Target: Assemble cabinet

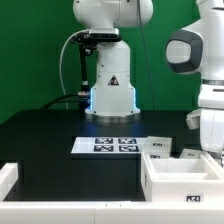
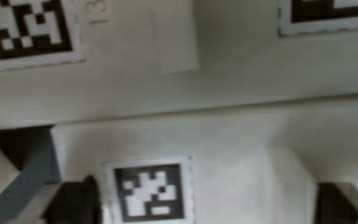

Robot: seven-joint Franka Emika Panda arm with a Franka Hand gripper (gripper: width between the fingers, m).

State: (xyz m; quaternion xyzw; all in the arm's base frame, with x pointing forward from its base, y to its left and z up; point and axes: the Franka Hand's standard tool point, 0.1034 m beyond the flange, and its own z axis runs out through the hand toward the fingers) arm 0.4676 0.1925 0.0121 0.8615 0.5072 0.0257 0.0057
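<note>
While the arm reaches down at the table's near corner on the exterior view's right, we find the gripper (image 1: pixel 212 148) just above a small white part beside the cabinet (image 1: pixel 182 178), which sits open side up at that corner, probably so that its ribbed inside can take panels from above. We judge the low approach to be for a close grasp or placement. The wrist view fills with white faces and tags, and the fingers stand well apart, but we cannot tell whether they hold anything.

We count one cabinet body, one marker board (image 1: pixel 105 145) with four tags near the middle of the table (image 1: pixel 40 130), two small flat panels (image 1: pixel 158 144) behind the cabinet, and one white part (image 1: pixel 8 178) at the opposite near corner.
</note>
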